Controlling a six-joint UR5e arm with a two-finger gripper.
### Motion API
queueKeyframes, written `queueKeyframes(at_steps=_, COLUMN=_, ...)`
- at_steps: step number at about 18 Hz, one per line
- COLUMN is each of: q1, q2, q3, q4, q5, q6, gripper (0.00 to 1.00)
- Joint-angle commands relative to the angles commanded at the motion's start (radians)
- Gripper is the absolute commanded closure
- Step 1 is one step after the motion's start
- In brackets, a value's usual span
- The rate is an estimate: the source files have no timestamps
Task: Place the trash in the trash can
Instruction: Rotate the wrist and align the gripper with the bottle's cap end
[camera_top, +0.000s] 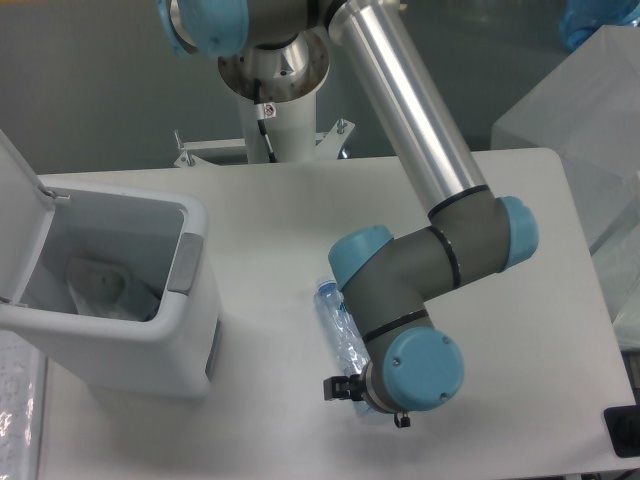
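Observation:
The trash that shows on the table is a clear, blue-tinted plastic bottle (336, 322), lying lengthwise to the right of the trash can. Its lower end is hidden under my wrist. My gripper (344, 390) sits low over that end, and only black parts stick out from under the blue wrist cap. The jaws are covered, but they are open and do not grip the bottle. The trash can (190, 345) is a boxy white bin at the left with its lid (18, 205) swung up. A crumpled white wrapper (100, 285) lies inside it.
The robot's base column (272, 95) stands at the table's back edge. Clear plastic sheeting (585, 100) hangs at the right. A black object (623, 431) sits at the lower right corner. The arm's silver link (400, 100) crosses above the table's middle.

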Motion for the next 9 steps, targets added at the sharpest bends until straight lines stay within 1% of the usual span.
queueKeyframes(at_steps=2, q1=-0.005, q2=0.000, q3=-0.012, q4=0.014, q5=0.037, q6=0.000, gripper=0.00)
queueKeyframes(at_steps=6, q1=-0.008, q2=-0.003, q3=-0.022, q4=0.020, q5=0.043, q6=-0.008, gripper=0.00)
queueKeyframes(at_steps=9, q1=-0.014, q2=-0.015, q3=-0.023, q4=0.057, q5=0.043, q6=-0.035, gripper=0.00)
